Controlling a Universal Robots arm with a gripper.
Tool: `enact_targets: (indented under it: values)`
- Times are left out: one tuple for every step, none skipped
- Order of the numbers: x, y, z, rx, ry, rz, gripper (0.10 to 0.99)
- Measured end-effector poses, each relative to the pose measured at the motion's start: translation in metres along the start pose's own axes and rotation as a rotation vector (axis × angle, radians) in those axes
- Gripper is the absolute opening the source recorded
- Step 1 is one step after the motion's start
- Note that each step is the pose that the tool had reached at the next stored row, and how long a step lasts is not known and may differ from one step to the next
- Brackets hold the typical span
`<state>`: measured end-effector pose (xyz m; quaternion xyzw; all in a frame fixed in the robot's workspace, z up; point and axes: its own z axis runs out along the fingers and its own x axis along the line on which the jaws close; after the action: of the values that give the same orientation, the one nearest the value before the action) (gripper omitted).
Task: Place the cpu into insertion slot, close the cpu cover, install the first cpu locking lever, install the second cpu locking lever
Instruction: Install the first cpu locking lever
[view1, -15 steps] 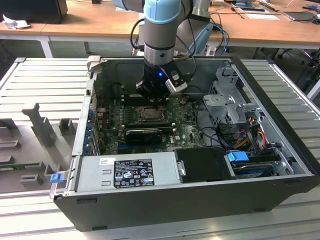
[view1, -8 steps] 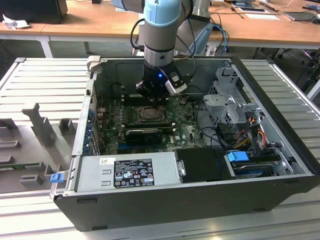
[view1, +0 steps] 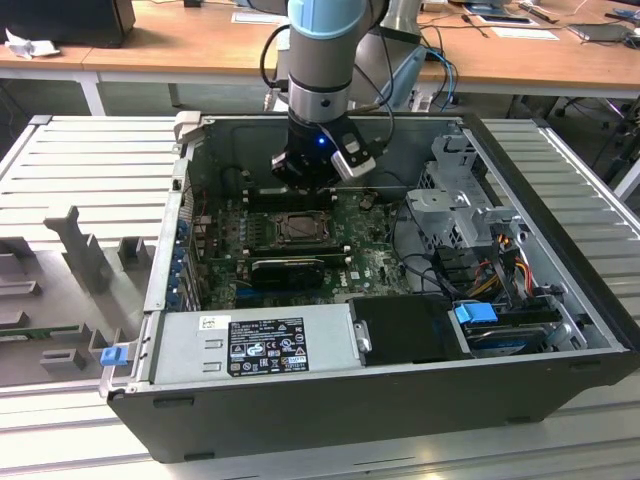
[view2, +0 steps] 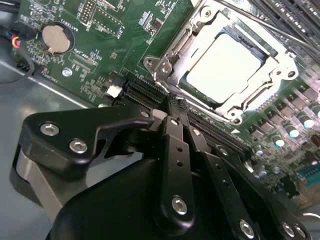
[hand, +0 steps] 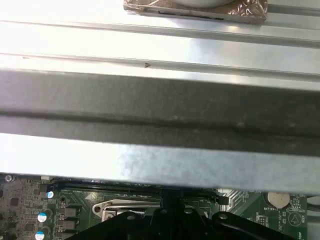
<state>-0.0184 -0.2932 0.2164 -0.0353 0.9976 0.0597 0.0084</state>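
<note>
Item: open computer case (view1: 400, 400) lying on a ribbed metal desk (view1: 90, 160), green board (view1: 375, 262) exposed inside.

Tool (view2: 172, 107): black, fingers (view2: 175, 150) closed together, tips meeting, nothing held between them. In the exterior view the tool (view1: 303, 180) hangs from the arm (view1: 322, 60) over the rear part of the board, just at 12 o'clock from the slot (view1: 298, 228). In the second wrist view the fingertips sit over a long black connector (view2: 150, 92) just beside the socket frame, not touching the chip.

Cpu (view2: 225, 65): pale silvery square, lying flat in the slot, seen through the window of the cover (view2: 172, 55).

Cover: silvery metal frame, down flat around the cpu; screws at its corners. In the first wrist view an edge of the cover (hand: 107, 209) shows past the tool (hand: 172, 212). Lever positions cannot be told.

Other contents, exterior view: long black finned card (view1: 288, 268) at 6 o'clock from the slot; grey power supply (view1: 255, 345) along the case's near edge; blue tab (view1: 476, 313) and drive cage (view1: 455, 205) at 3 to 4 o'clock; coin cell (view2: 55, 39) on the board in the second wrist view.

Surroundings: wooden bench (view1: 200, 40) behind the case; grey moulded holders (view1: 80, 250) on the desk at 9 o'clock.
</note>
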Motion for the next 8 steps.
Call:
enact_targets:
  values:
    - [0.0,0.0001,-0.0008,0.0,0.0001,0.0,0.106]
    - [-0.0001,0.0002,-0.0014,0.0,0.0,0.0,0.106]
    - [-0.0001,0.0002,-0.0013,0.0,-0.0001,0.0,0.106]
    - [-0.0001,0.0002,-0.0013,0.001,-0.0001,0.0,0.106]
    - [-0.0001,0.0002,-0.0012,0.003,0.0002,0.0,0.106]
    - [-0.0001,0.0001,-0.0011,0.005,0.0004,0.001,0.106]
    - [0.0,0.0,-0.0012,0.006,0.0003,0.001,0.106]
    - [0.0,-0.0002,-0.0011,0.006,0.0003,0.001,0.106]
